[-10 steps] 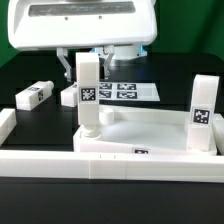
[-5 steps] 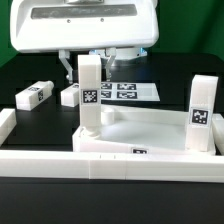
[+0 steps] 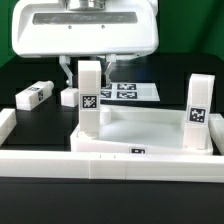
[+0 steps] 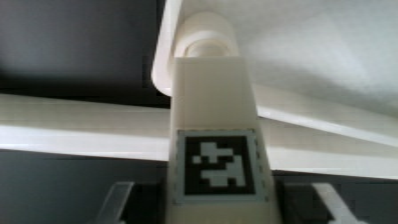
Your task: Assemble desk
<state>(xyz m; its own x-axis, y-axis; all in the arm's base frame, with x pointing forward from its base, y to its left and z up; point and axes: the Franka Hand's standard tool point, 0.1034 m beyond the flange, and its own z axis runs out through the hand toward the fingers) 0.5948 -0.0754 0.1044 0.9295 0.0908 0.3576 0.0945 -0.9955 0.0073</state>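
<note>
The white desk top (image 3: 150,128) lies tray side up at the front of the table. One white leg (image 3: 90,105) stands upright at its corner on the exterior view's left, tag facing the camera. A second leg (image 3: 199,112) stands at the corner on the right. My gripper (image 3: 89,70) hangs over the left leg, one finger on each side of its upper end. In the wrist view the leg (image 4: 217,120) runs between the fingers, and my gripper (image 4: 214,205) is closed on it. The desk top (image 4: 329,70) lies beneath.
Two loose legs (image 3: 34,95) (image 3: 69,96) lie on the black table at the exterior view's left. The marker board (image 3: 128,91) lies behind the desk top. A long white border rail (image 3: 110,163) runs along the front, with another piece at the left edge (image 3: 5,122).
The hand has come down a little. The left leg now sits slightly lower in the desk top, and the fingers are still closed on it.
</note>
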